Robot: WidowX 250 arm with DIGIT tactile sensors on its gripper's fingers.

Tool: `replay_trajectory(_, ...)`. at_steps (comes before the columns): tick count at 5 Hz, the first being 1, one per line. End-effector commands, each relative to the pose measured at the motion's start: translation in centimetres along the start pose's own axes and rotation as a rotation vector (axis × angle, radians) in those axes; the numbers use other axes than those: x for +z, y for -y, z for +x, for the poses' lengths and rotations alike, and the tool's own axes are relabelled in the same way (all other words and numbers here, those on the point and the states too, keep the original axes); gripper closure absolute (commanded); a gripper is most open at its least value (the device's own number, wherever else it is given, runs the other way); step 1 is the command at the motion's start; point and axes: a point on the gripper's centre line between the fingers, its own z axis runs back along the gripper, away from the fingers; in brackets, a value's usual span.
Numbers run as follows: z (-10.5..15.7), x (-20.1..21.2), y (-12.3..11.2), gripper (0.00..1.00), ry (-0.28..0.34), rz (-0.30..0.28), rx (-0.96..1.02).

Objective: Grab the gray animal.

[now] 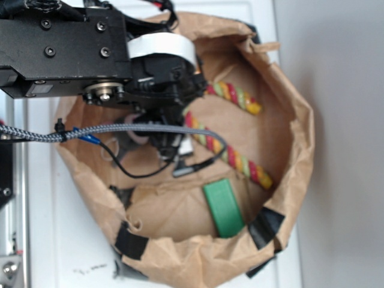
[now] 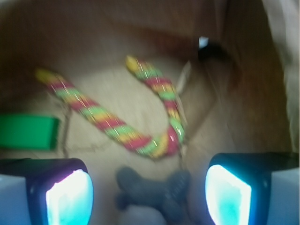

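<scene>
The gray animal (image 2: pixel 157 191) is a small dark gray plush with stubby limbs, lying on the floor of a brown paper bag. In the wrist view it sits low in the frame, between my two lit fingertips and touching neither. My gripper (image 2: pixel 149 187) is open, with the jaws wide apart on either side of the plush. In the exterior view my gripper (image 1: pixel 168 150) reaches down into the bag. There, only a gray limb and a pinkish bit of the gray animal (image 1: pixel 124 149) show beside it; the rest is hidden by the arm.
A red-yellow-green rope cane (image 1: pixel 231 153) (image 2: pixel 117 126) lies just beyond the plush. A green block (image 1: pixel 223 208) (image 2: pixel 26 132) rests by the bag's near wall. The crumpled paper bag walls (image 1: pixel 300 138) rise all round, patched with black tape (image 1: pixel 267 225). A braided cable (image 1: pixel 120 129) crosses the arm.
</scene>
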Motion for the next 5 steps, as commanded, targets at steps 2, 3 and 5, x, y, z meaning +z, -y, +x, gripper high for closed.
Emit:
replay_trajectory(2, -3.7, -5.7, 0.2, 0.00, -0.023, 0.055, -0.080)
replay_trajectory(3, -4.2, -6.4, 0.2, 1.00, -0.003, 0.067, -0.047)
replay_trajectory(5, -3.3, -2.8, 0.7, 1.00, -0.034, -0.021, -0.004)
